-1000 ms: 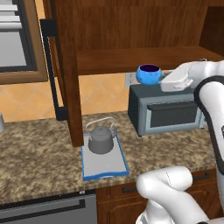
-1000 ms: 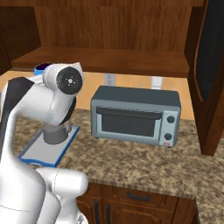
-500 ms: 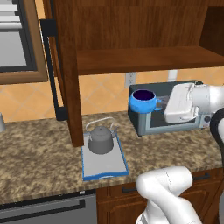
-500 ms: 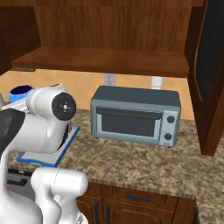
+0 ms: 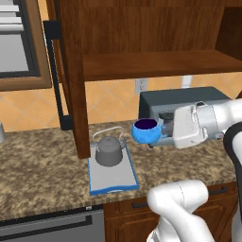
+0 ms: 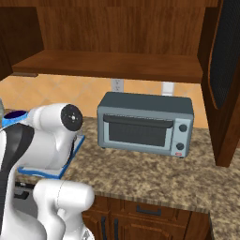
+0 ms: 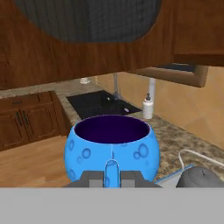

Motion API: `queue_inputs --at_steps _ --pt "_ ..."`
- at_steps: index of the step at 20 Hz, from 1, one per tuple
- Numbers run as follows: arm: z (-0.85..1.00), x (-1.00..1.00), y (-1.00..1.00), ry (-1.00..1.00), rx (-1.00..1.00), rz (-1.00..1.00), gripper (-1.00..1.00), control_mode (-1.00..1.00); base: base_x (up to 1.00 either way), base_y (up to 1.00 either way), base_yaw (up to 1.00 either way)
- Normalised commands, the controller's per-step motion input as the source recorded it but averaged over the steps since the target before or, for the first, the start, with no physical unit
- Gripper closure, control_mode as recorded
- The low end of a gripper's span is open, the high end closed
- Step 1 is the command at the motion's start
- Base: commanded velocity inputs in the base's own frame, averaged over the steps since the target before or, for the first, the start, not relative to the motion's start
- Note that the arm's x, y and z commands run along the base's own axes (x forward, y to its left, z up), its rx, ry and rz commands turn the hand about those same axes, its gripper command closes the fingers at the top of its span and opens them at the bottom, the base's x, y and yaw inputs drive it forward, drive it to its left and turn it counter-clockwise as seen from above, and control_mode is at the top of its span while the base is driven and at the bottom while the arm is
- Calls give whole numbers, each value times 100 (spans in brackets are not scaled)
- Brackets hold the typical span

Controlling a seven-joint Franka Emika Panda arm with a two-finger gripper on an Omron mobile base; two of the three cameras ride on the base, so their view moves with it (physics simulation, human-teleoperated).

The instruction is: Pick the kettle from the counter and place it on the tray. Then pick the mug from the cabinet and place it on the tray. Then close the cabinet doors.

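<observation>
Between the jaws of the gripper (image 7: 111, 178) stands the small handle of the mug (image 5: 146, 131), and the jaws are pinched on it, so the bright blue mug hangs in the air with its mouth up. From the left base camera the mug is to the right of the kettle (image 5: 109, 151) and a little higher than it, in front of the grey toaster oven (image 6: 145, 123).

The kettle sits already on the tray (image 5: 113, 178), at the far end of it, near the edge of the open cabinet door (image 5: 71, 75). The near part of the tray is bare. The tray lies on the tabletop (image 5: 42, 165), and the cabinet shelf (image 5: 156, 64) above is without things.

I judge that the mug is on its way to the tray and the doors wait for later. The risk is the kettle: its thin wire handle rises high, and if the mug comes down too close to it, the mug may knock it or land tilted on the blue rim. Also the grip is only on a small handle, so a quick swing may turn the mug in the jaws.
</observation>
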Motion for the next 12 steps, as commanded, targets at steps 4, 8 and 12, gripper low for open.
queue_inputs --at_steps 4,8,12 --pt "-77 -3 0 -2 2 17 100 -100 0 0 0" --pt "-82 0 0 0 0 11 100 -100 0 0 0" --pt "-80 12 6 -1 0 9 100 -100 0 0 0"
